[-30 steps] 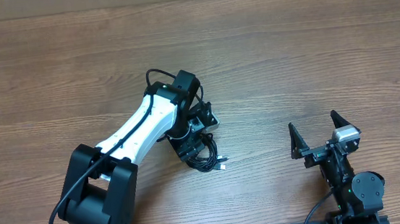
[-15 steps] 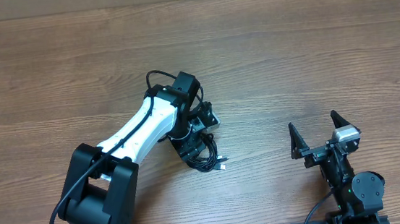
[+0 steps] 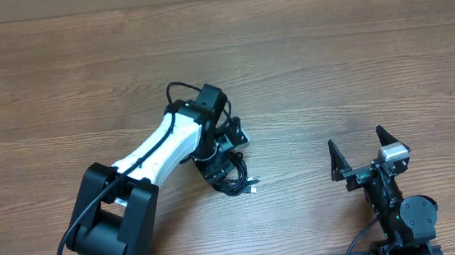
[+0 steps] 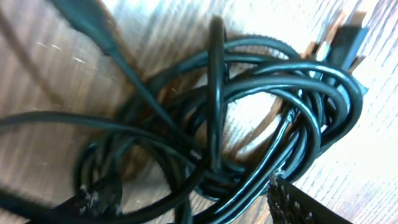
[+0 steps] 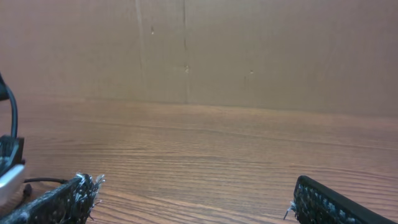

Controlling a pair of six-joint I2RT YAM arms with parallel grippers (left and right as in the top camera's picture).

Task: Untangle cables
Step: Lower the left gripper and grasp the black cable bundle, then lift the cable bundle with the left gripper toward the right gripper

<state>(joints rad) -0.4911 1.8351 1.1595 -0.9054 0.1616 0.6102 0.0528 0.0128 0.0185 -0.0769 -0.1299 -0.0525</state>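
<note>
Wood table (image 3: 330, 69) — left gripper (image 4: 186, 186) fingers spread, seemingly straddling the cables (image 4: 249, 124); right gripper (image 5: 194, 183) gapes wide.

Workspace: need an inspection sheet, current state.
Surface: wood-grain table.
Job's things: black cords in one tangled bundle, a plug showing at its edge.
Clutter: nothing seen.
Grippers: left gripper open, fingers astride the bundle; right gripper open, apart from the cords, holding nothing.
Cables: arm cable loops beside the left wrist.
Surroundings: plain brown wall behind the table.
</note>
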